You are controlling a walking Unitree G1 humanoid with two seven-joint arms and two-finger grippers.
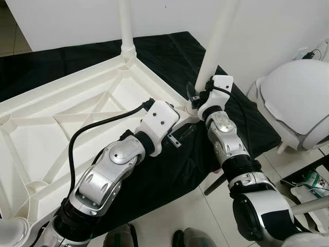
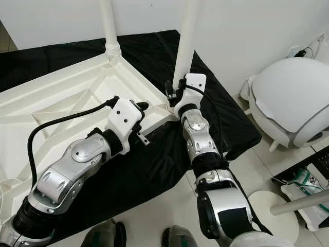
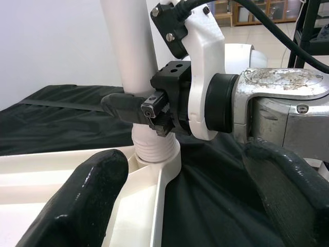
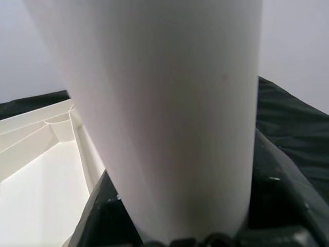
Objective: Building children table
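Observation:
A white plastic tabletop (image 1: 77, 110) lies upside down on a black cloth (image 1: 169, 56). One white leg (image 1: 126, 25) stands in its far corner socket. A second white leg (image 1: 218, 38) stands in the near right corner socket (image 3: 154, 154). My right gripper (image 1: 195, 98) is shut on this second leg just above the threaded base; the leg (image 4: 154, 113) sits between its fingers. My left gripper (image 3: 180, 190) is open, its fingertips (image 3: 85, 200) either side of the tabletop's corner rim, a little short of the leg (image 3: 131, 46).
A white rounded chair or pod (image 1: 298, 103) stands right of the cloth. Tiled floor (image 1: 190, 211) lies below the table edge, with clutter (image 1: 313, 182) at the far right. Shoes of a person (image 1: 185, 239) show at the bottom edge. A white wall (image 1: 267, 31) is behind.

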